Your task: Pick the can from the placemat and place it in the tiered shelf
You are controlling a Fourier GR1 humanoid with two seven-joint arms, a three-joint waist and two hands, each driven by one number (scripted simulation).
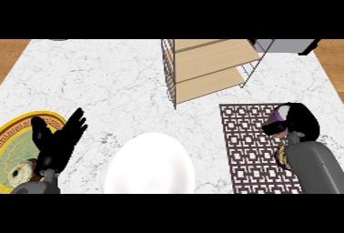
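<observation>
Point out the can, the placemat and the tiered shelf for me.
can (pixel 276 122): head view, on its purple side showing beside the right hand's fingers.
placemat (pixel 249 145): head view, on its bare patterned middle.
tiered shelf (pixel 211 59): head view, on a wooden board.

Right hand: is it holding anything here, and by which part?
The right hand is curled round the can, gripping its side over the placemat. The left hand is open and holds nothing.
</observation>
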